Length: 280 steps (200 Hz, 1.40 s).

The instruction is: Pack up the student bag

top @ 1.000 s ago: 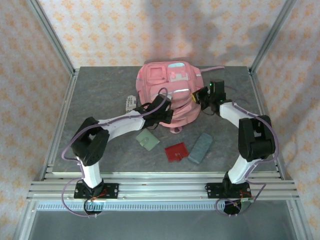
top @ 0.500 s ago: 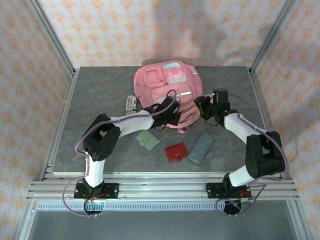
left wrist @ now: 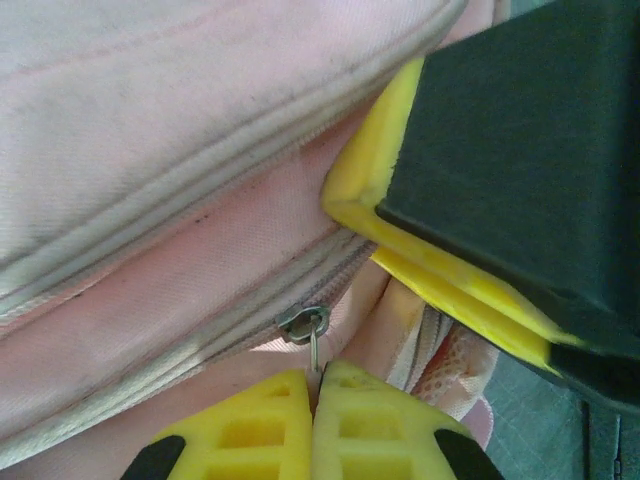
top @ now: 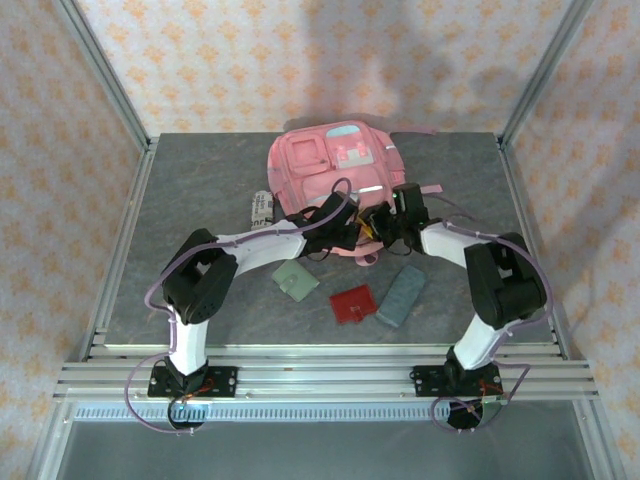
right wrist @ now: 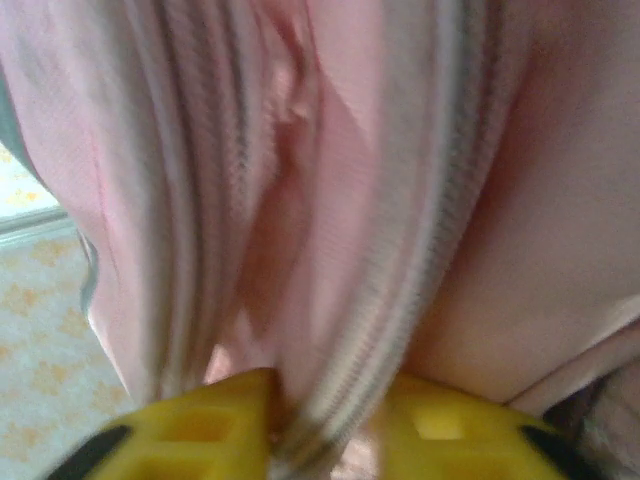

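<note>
The pink student bag (top: 330,170) lies at the back middle of the table, front pockets up. My left gripper (top: 352,232) is at its near edge; its yellow fingertips (left wrist: 316,385) are shut on the thin metal pull of the zip slider (left wrist: 303,323). My right gripper (top: 385,226) sits just to the right of it at the same edge. In the right wrist view the grey zip trim (right wrist: 420,250) and a fold of pink fabric run down between its fingers (right wrist: 225,410), which are closing on them. One yellow finger (left wrist: 440,285) of the right gripper shows close by in the left wrist view.
On the table in front of the bag lie a green pouch (top: 296,279), a red wallet (top: 352,303) and a grey-blue case (top: 400,295). A small white printed item (top: 262,208) lies left of the bag. Metal frame posts stand at the back corners.
The bag shifted slightly left. My right gripper moved from the bag's right side to its near edge, opened briefly, and is now closing on the zip trim. The left gripper stayed shut.
</note>
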### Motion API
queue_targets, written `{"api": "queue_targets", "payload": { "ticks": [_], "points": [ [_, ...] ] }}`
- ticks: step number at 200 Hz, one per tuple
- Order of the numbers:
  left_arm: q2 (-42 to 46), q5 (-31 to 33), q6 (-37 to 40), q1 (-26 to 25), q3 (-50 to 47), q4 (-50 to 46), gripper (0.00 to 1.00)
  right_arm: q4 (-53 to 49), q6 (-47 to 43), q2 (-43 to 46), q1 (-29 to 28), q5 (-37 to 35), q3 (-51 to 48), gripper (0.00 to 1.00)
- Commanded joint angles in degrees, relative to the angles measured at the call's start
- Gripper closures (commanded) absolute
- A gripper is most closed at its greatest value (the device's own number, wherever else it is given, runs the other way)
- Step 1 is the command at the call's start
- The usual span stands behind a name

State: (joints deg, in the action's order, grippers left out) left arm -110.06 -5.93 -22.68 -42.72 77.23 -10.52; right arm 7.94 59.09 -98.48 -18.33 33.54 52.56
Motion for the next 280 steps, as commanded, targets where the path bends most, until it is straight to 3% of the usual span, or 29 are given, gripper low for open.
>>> {"api": "queue_targets", "payload": {
  "ticks": [1, 10, 32, 90, 113, 119, 143, 155, 200, 224, 237, 240, 249, 280],
  "points": [
    [3.44, 2.41, 0.12, -0.09, -1.56, -2.33, 1.0, 4.24, 2.63, -2.19, 0.42, -5.71, 1.27, 0.93],
    [3.79, 3.36, 0.48, 0.28, -2.37, -2.95, 1.0, 5.51, 3.9, -2.55, 0.9, -6.18, 0.62, 1.0],
    [6.27, 5.32, 0.82, 2.65, -6.41, -3.58, 1.0, 8.12, 6.02, -2.09, 2.2, -6.6, -1.34, 1.0],
    [14.7, 9.32, 1.59, 16.86, -16.53, -3.21, 1.0, 7.09, 4.49, -0.64, 5.3, -7.86, -0.26, 1.0],
    [15.1, 9.49, 1.85, 17.68, -15.45, -4.18, 1.0, 6.41, 2.64, -0.66, 5.14, -5.82, 1.91, 1.0],
    [15.09, 8.9, 1.77, 17.46, -14.92, -4.5, 0.95, 5.94, 1.71, -0.5, 5.12, -4.87, 2.7, 1.0],
    [16.08, 10.98, 2.96, 13.5, -12.86, -4.98, 0.64, 3.31, -1.84, 1.84, 4.32, -3.0, 4.35, 0.73],
    [15.98, 12.19, 4.26, 11.17, -10.72, -5.91, 0.57, 1.33, -3.55, 3.49, 4.12, -2.56, 4.19, 0.67],
    [13.95, 12.9, 7.21, 6.18, -3.73, -8.09, 0.43, -12.37, -13.23, 14.25, 4.09, -5.89, 2.0, 0.56],
    [14.81, 10.67, 6.52, 5.28, -4.37, -6.31, 0.35, -29.64, -19.44, 21.15, 3.26, -15.91, 3.07, 0.48],
    [15.65, 8.15, 6.0, 5.1, -6.14, -4.02, 0.32, -35.37, -21.57, 25.92, 2.49, -19.39, 1.58, 0.34],
    [15.82, 7.69, 5.9, 5.1, -6.58, -3.54, 0.31, -36.36, -21.96, 27.02, 2.39, -19.67, 1.06, 0.2],
    [16.17, 6.29, 6.12, 5.05, -7.7, -1.85, 0.28, -38.88, -22.62, 30.36, 2.27, -20.83, -0.84, 0.0],
    [12.82, 6.19, 11.33, 5.02, -4.58, -2.72, 0.19, -42.06, -21.29, 41.45, 1.64, -21.83, -8.25, 0.0]
  ]
}}
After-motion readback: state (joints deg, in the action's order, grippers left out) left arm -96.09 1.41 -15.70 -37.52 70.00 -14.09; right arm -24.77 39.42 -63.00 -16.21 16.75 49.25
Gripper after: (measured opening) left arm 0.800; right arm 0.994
